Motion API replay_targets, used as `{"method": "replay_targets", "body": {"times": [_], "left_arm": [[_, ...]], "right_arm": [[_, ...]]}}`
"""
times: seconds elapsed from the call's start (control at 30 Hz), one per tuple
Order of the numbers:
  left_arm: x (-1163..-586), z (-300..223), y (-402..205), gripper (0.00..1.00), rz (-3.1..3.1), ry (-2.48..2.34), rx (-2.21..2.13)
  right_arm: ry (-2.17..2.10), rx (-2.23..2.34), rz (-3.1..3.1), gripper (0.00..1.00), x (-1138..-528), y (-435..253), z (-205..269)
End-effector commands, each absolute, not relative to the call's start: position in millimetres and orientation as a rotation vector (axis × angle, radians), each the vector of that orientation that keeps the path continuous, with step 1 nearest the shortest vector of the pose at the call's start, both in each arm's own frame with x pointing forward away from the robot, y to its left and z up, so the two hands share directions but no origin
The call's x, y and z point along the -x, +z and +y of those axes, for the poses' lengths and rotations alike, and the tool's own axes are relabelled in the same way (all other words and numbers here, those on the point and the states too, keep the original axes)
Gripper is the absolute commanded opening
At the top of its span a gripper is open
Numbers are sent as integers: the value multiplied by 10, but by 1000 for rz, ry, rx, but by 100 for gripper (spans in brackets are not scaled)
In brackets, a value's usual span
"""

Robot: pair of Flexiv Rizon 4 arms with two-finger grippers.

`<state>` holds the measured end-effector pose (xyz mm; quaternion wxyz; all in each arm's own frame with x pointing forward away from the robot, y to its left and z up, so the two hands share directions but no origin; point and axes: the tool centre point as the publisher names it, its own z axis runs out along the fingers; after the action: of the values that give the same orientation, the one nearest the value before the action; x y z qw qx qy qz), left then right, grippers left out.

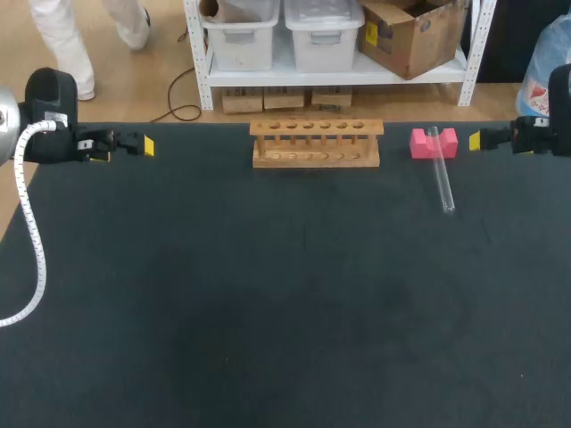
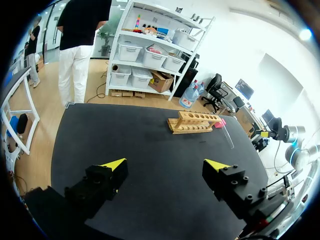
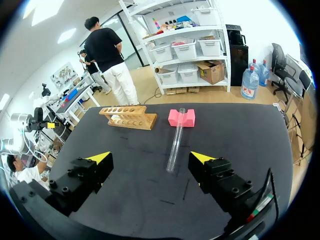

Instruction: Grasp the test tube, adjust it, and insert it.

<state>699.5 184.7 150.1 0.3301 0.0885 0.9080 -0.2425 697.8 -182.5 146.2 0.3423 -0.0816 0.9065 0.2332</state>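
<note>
Table surface (image 1: pixel 268 312): plain matt black, no pattern

Test tube rack (image 1: pixel 316 143): pale brown wood, unpainted, grain too fine to make out

Block (image 1: pixel 419 143): solid bright pink

Test tube (image 1: pixel 442 183): clear and colourless, the black surface showing through it

Left gripper (image 2: pixel 165 164): black body, bright yellow tips

Right gripper (image 3: pixel 150 157): the same black, with yellow tips

Hose (image 1: pixel 31 241) on the left arm: white, finely ribbed

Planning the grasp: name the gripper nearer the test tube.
Right. The right gripper sits just beside the test tube; the left gripper is far across the table, past the rack.
</note>
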Motion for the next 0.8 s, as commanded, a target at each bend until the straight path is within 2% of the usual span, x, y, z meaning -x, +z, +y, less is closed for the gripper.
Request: {"method": "replay_targets", "body": {"times": [0.03,0.47,0.8], "left_arm": [[-7002,1841,1509,100,2380,-630,-230],[-7005,1864,1504,100,2351,-652,-287],[-7196,1912,1583,100,2095,-798,-697]], "right_arm": [[601,210,2358,100,-6971,1470,-1820],[601,210,2358,100,-6971,1470,-1820],[601,210,2358,100,-6971,1470,-1820]]}}
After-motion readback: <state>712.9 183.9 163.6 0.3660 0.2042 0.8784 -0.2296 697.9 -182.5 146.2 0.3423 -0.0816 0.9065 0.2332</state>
